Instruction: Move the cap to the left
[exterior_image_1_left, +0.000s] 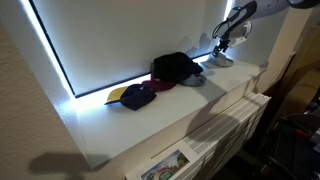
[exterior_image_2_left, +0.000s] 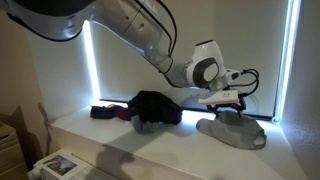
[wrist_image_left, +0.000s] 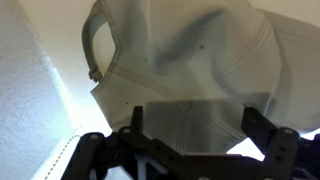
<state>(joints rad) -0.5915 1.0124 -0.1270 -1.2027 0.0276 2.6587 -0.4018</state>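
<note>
The cap (exterior_image_2_left: 236, 131) is pale grey-white and soft, and lies on the white ledge (exterior_image_2_left: 150, 150); in an exterior view it lies at the ledge's far end (exterior_image_1_left: 221, 60). It fills the wrist view (wrist_image_left: 190, 60), with its back strap at the upper left. My gripper (exterior_image_2_left: 226, 104) hangs just above the cap, also seen in an exterior view (exterior_image_1_left: 223, 44). In the wrist view its two dark fingers stand apart over the cap, open and holding nothing.
A large black cap bundle (exterior_image_2_left: 155, 108) (exterior_image_1_left: 175, 68) sits mid-ledge next to the pale cap. Beyond it lies a dark navy cap with a yellow brim (exterior_image_1_left: 138, 95) (exterior_image_2_left: 105, 112). A printed paper (exterior_image_1_left: 165, 165) lies below the ledge's near end. A blind-covered window backs the ledge.
</note>
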